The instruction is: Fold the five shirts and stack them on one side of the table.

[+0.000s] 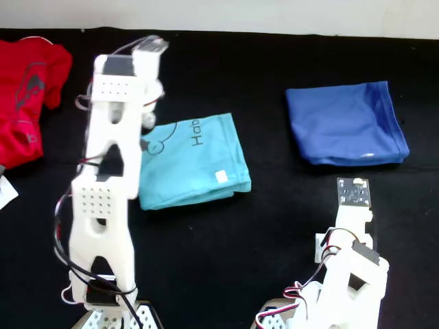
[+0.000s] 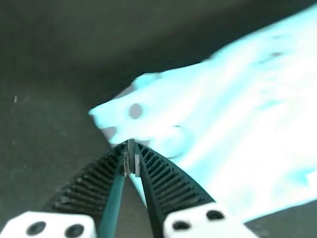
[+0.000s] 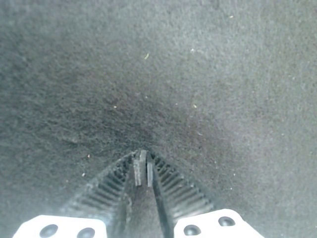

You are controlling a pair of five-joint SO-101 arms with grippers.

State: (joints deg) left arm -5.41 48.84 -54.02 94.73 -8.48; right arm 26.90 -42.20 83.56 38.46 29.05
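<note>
So, step: I think the teal shirt [image 1: 195, 161] is folded and should go on the pile next
How to do it well: open the pincer a little and bite all the layers at the corner, not just the top one; then pull slowly so the fold does not fall open, and lay it flat on the blue shirt [image 1: 346, 123] with the edges lined up
Left gripper [image 2: 130, 157]: its two black fingers are pressed together at the tips, right at a corner of the teal shirt (I cannot tell if any cloth is caught between them)
Right gripper [image 3: 142, 168]: pinched closed too, holding nothing, over the black table [image 1: 206, 274]
Teal shirt, place: middle of the table, one corner under the tall left arm
Teal shirt, look: a neat flat square, soft, with a few small wrinkles, dark print on top and a little white tag
Blue shirt: folded, on the right side, well apart from the teal one
Red shirt [image 1: 24, 96]: a loose heap at the far left, not folded yet
</note>
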